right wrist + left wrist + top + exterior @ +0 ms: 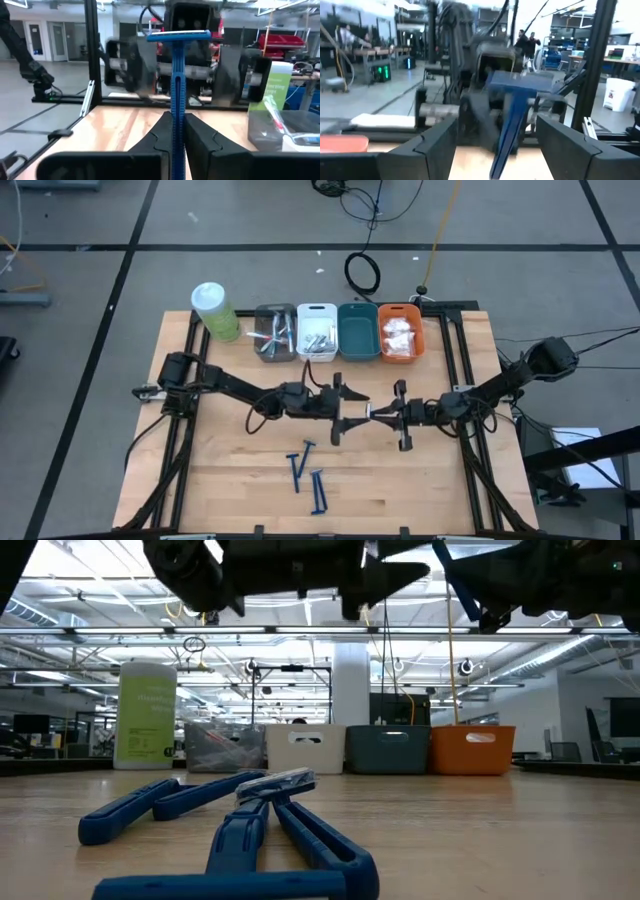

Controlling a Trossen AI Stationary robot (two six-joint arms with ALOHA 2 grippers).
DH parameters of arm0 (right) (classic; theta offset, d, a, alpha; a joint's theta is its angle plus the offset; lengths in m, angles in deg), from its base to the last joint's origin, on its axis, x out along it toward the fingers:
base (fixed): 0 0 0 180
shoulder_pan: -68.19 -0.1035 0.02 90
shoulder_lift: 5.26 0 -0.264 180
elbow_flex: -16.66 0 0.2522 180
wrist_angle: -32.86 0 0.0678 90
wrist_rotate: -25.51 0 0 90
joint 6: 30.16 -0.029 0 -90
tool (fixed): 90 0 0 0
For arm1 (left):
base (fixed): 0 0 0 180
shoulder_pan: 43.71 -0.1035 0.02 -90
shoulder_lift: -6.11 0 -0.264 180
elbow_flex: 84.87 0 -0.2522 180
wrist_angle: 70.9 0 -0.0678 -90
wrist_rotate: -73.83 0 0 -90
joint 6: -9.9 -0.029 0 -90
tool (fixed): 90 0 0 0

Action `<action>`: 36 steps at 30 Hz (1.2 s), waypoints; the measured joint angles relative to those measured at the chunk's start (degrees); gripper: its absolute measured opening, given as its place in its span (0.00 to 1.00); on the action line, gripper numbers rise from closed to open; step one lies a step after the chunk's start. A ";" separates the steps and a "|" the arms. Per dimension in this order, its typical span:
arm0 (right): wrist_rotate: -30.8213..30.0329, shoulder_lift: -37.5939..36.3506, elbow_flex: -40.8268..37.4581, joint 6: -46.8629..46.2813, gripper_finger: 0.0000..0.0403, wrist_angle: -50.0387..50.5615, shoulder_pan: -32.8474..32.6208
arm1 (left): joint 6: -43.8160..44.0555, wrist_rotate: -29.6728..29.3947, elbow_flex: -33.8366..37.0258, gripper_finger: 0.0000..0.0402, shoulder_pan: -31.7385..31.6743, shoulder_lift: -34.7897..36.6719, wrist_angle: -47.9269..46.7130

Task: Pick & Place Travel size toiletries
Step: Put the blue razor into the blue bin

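Note:
A dark blue T-shaped razor (177, 75) is held above the table's middle between the two arms (372, 412). My right gripper (176, 137) is shut on it, with the razor's head (177, 35) pointing away toward the left arm. My left gripper (495, 145) is open and faces it (348, 414). Its fingers stand on either side of the razor (512, 115) and are apart from it. More blue razors (308, 477) lie flat on the wood nearer the front edge, and they fill the foreground of the low view (250, 815). My right gripper pinches the razor's handle (177, 112) between its two fingers, which come level from the table's right side and lie along the handle. The razor is lifted clear of the table. Its head is at the free end, crosswise, toward the left gripper.
Along the far edge stand a grey bin (275, 332), a white bin (317, 330), a teal bin (358, 330) and an orange bin (400, 335), with a pale-green cylinder (215, 310) to their left. Bare wood (430, 490) lies at the front right. People stand in the room beyond.

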 joint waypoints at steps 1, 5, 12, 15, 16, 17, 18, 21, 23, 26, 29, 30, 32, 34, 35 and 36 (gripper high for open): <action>0.01 0.01 -0.01 -0.01 0.04 0.23 0.00 | -1.08 -0.01 -0.65 0.66 0.21 -0.12 0.05; 0.02 -0.02 -0.01 -0.02 0.04 0.04 0.00 | -3.15 -0.02 -2.18 0.66 0.22 -0.10 -1.91; 0.04 -0.02 -0.01 -0.78 0.04 -0.25 -0.02 | -3.20 -0.09 -2.28 0.61 0.26 -0.16 -5.08; 0.04 0.00 -0.01 -0.87 0.04 0.24 -0.02 | -5.18 0.16 -2.28 0.49 0.62 -0.16 -4.71; 0.04 -0.02 -0.01 -0.87 0.04 0.17 -0.02 | -5.79 0.52 -2.28 0.44 0.68 -0.16 -4.15; 0.04 -0.02 -0.01 -0.87 0.04 0.15 -0.02 | -6.17 0.89 -2.28 0.38 0.71 -0.16 -3.73; 0.04 -0.02 -0.01 -0.87 0.04 0.17 -0.02 | -6.26 1.24 -2.28 0.33 0.71 -0.16 -3.58; 0.36 -0.02 0.01 -0.87 0.04 0.19 -0.09 | -6.11 2.78 -2.28 0.14 0.61 -0.16 -3.52; 0.18 -0.04 0.01 -0.88 0.04 0.19 -0.08 | -5.68 3.62 -2.28 0.05 0.38 -0.16 -3.46; 0.05 -0.04 0.01 -1.73 0.06 0.19 -0.07 | -4.63 3.12 -2.28 0.05 0.36 -0.16 -3.44; 0.02 -0.04 0.04 -2.62 0.08 0.81 -0.07 | -5.57 1.82 -2.28 0.06 0.45 -0.16 -3.48; -0.11 -0.07 0.05 -3.07 0.10 1.21 -0.05 | -6.09 1.62 -2.26 0.05 0.45 -0.15 -3.52; -0.26 -0.07 0.10 -4.42 0.14 2.43 -0.04 | -6.86 1.41 -2.21 0.03 0.44 0.45 -4.58; -0.33 -0.02 0.09 -5.30 0.20 4.68 -0.02 | -7.02 0.83 -2.19 0.03 0.40 1.66 -4.78; -0.35 0.02 0.10 -5.73 0.23 5.20 -0.02 | -7.18 0.44 -2.20 0.03 0.40 2.52 -5.50; -0.43 -0.06 0.09 -6.08 0.27 5.47 0.00 | -7.69 -0.25 -2.26 0.04 0.40 3.42 -6.31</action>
